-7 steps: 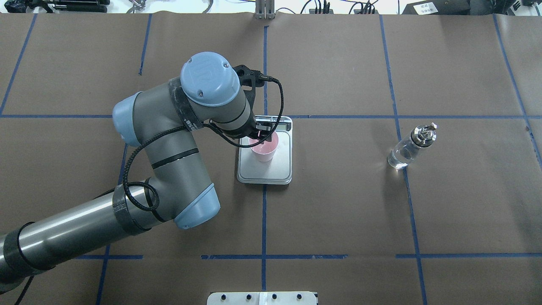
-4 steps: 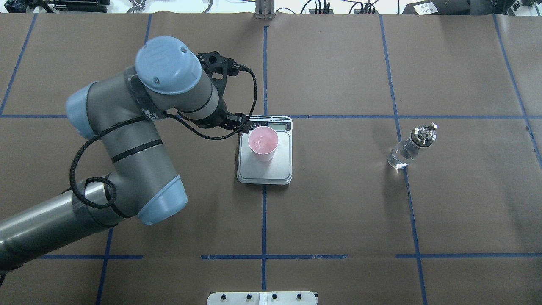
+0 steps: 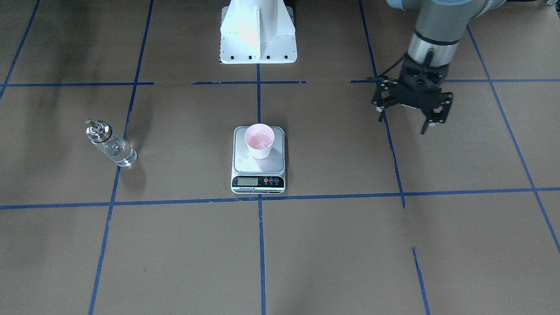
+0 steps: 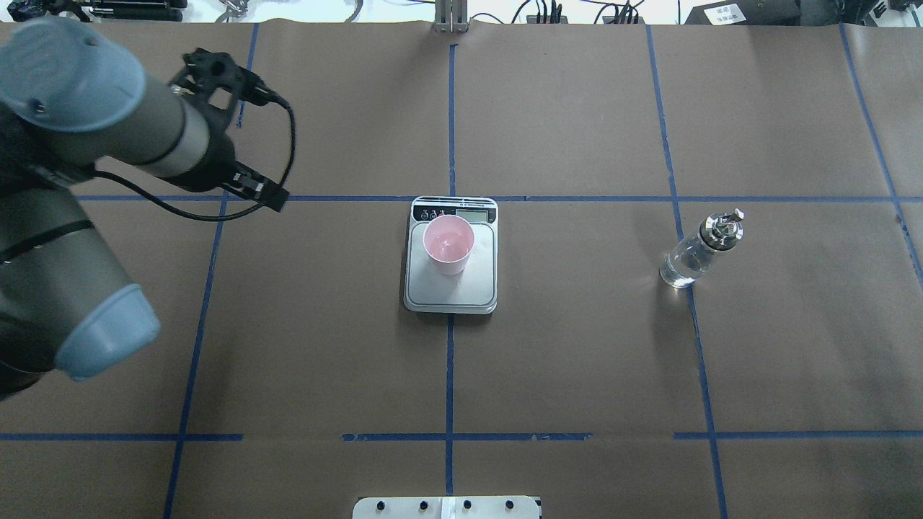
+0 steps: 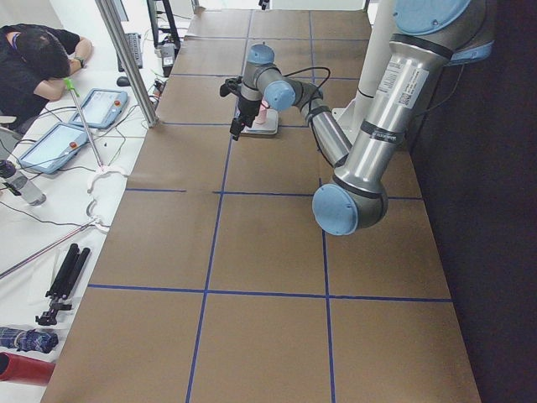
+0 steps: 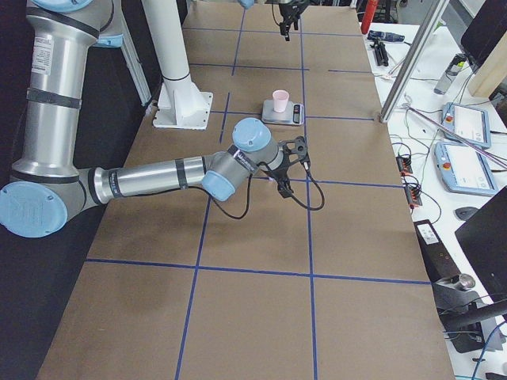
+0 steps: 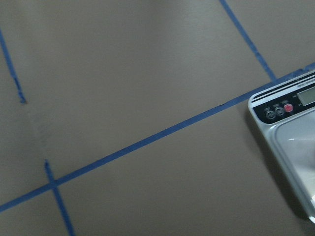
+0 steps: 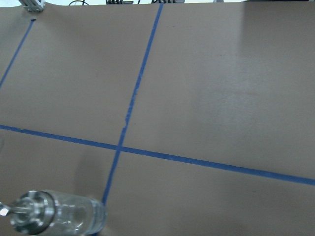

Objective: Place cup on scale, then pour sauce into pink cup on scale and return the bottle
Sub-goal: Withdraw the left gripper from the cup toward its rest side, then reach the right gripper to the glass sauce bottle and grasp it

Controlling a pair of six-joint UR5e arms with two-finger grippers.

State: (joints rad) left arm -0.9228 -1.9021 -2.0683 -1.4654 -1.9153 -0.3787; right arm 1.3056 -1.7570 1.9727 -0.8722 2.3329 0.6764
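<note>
**On the digital kitchen scale (image 3: 256, 165): pink cup (image 3: 260, 141) placed, glass bottle (image 4: 691, 256) untouched**

Well apart from it, the left gripper (image 3: 403, 120) hangs wide open and empty. The right gripper (image 6: 293, 178) is wide open too. The bottle stands upright far to the robot's right. Smooth glass may slip in a shallow grasp; a bump while pouring would likely topple the light cup.
</note>
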